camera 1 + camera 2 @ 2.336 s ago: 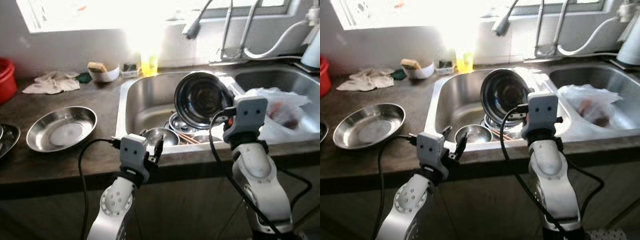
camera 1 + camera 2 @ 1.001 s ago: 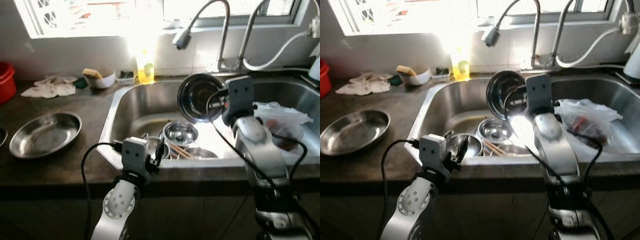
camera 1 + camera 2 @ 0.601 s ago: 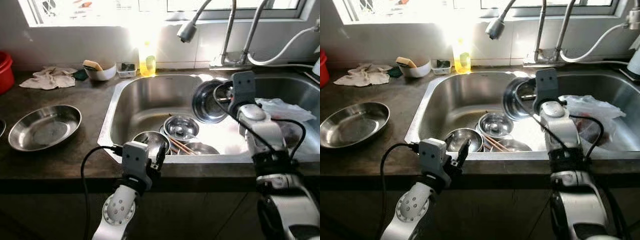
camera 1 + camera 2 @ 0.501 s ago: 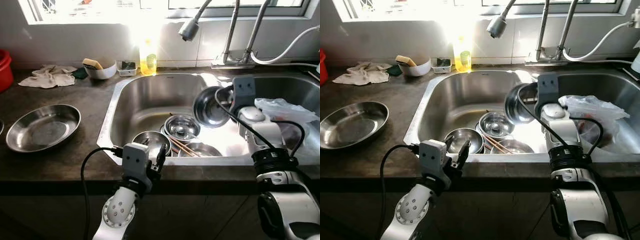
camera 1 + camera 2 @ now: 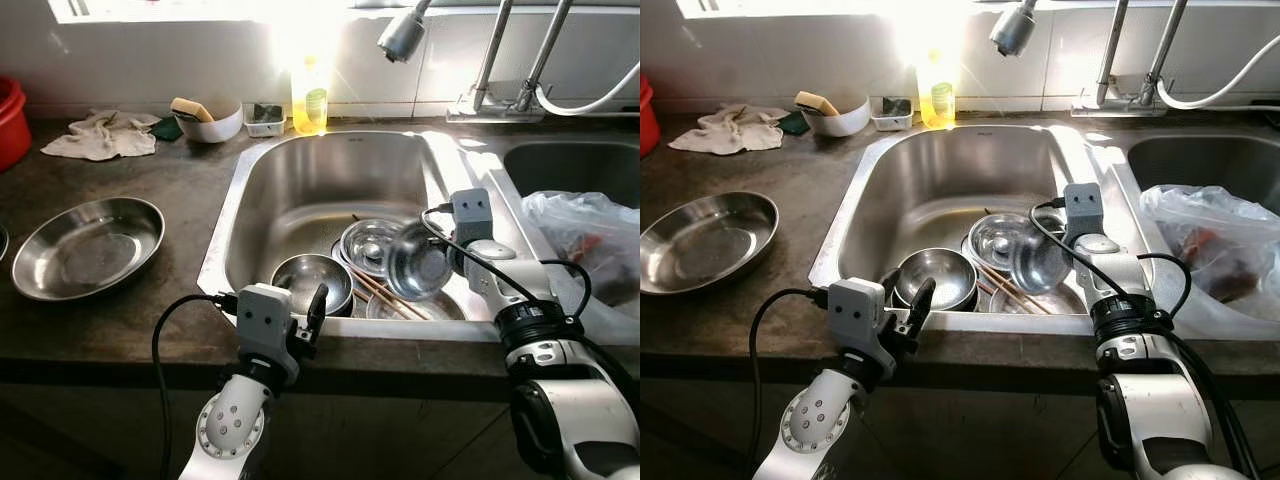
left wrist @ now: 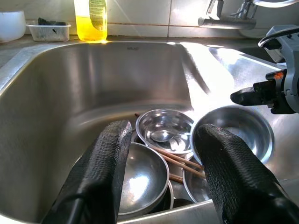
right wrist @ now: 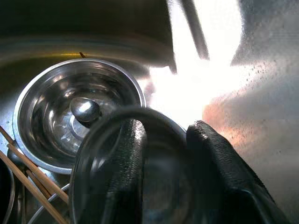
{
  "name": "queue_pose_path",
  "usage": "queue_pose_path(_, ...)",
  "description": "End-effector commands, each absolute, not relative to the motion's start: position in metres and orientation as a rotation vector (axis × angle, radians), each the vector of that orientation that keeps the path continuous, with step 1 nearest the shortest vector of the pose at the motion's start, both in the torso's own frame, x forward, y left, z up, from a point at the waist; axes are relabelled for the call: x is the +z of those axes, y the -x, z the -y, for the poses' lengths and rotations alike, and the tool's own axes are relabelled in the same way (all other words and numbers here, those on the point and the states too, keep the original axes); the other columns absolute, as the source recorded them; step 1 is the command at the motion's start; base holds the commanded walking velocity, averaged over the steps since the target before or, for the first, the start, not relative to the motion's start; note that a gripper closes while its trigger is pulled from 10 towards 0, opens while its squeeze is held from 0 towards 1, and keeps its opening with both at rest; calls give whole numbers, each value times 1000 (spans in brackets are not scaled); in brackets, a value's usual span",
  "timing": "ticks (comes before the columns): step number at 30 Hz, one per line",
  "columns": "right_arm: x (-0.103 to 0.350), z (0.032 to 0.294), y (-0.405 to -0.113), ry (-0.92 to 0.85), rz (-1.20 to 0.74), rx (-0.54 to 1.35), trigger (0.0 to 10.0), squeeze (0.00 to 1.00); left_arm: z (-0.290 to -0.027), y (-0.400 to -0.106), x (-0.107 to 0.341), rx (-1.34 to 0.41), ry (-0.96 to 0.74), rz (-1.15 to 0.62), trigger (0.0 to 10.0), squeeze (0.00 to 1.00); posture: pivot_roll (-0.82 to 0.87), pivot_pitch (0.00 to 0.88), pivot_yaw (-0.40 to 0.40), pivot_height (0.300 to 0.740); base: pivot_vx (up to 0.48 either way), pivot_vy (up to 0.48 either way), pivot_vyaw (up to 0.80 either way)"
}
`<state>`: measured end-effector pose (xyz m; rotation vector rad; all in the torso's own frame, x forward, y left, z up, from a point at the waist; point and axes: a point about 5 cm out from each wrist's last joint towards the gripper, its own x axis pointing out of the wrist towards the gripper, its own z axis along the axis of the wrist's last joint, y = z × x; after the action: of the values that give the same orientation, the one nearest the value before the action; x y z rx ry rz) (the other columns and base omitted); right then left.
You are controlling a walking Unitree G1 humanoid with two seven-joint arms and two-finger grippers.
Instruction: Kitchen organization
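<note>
Right gripper is down inside the sink, jaws open, having just let go of a steel bowl. The bowl is in the air, tilted, just above the other bowls and wooden chopsticks on the sink bottom. Left gripper is held at the sink's front edge, jaws spread wide, nothing gripped. A steel plate is seen on the dark surface, left of the sink.
</note>
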<state>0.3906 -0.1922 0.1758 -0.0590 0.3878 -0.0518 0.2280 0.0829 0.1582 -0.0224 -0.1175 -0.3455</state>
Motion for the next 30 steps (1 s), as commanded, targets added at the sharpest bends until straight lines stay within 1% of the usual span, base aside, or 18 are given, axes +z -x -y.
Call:
queue_pose_path(1,175,190,-388,34,-389,-48,10000,1000,-82,-229,156,-350,8,101,10000,0,86,150,-21,740,0,0,0)
queue_pose_path(4,173,189,-385,31,-388,-49,10000,1000,-81,-230,157,-351,7,106,10000,0,86,140,-22,740,0,0,0)
queue_pose_path(6,178,189,-383,43,-338,-60,10000,1000,-82,-232,158,-351,5,111,10000,0,88,127,-22,740,0,0,0)
queue_pose_path(7,181,188,-380,42,-308,-62,10000,176,-82,-232,158,-349,4,113,10000,0,87,123,-21,740,0,0,0)
queue_pose_path(8,189,186,-375,40,-242,-56,10000,0,-83,-234,159,-346,3,118,10000,0,82,115,-19,740,0,0,0)
queue_pose_path(13,195,184,-367,60,-190,-100,10000,0,-84,-237,159,-345,0,121,10000,0,75,94,-15,740,0,0,0)
queue_pose_path(14,201,180,-357,50,-115,-118,10000,0,-84,-239,159,-345,1,123,10000,0,67,81,-10,740,0,0,0)
queue_pose_path(16,205,178,-352,35,-71,-113,10000,0,-84,-240,159,-344,1,124,10000,0,64,77,-9,740,0,0,0)
queue_pose_path(17,217,170,-340,-3,60,-27,10000,0,-84,-242,158,-342,5,123,10000,0,63,68,-8,740,0,0,0)
queue_pose_path(19,219,168,-331,17,112,-17,10000,0,-84,-242,158,-342,10,123,10000,0,63,64,-7,740,0,0,0)
queue_pose_path(21,219,164,-311,118,187,-10,10000,0,-83,-242,160,-347,10,128,10000,0,58,50,-3,740,0,0,0)
queue_pose_path(22,219,164,-311,118,187,-10,10000,0,-83,-242,160,-347,10,128,10000,0,58,50,-3,740,0,0,0)
queue_pose_path(23,219,162,-305,145,213,1,10000,0,-82,-242,160,-348,10,129,10000,0,56,48,-1,740,0,0,0)
queue_pose_path(24,218,159,-298,116,216,31,10000,0,-82,-242,160,-349,12,131,10000,0,55,43,1,740,0,0,0)
queue_pose_path(25,218,159,-298,116,216,31,10000,0,-82,-242,160,-349,12,131,10000,0,55,43,1,740,0,0,0)
queue_pose_path(26,219,153,-284,71,242,71,10000,0,-83,-243,162,-348,17,135,10000,0,48,34,6,740,0,0,0)
queue_pose_path(28,219,152,-279,59,254,79,10000,0,-83,-243,162,-347,18,136,10000,0,48,34,6,740,0,0,0)
queue_pose_path(30,217,145,-263,52,289,147,10000,0,-82,-243,169,-349,32,154,10000,0,44,31,12,740,0,0,0)
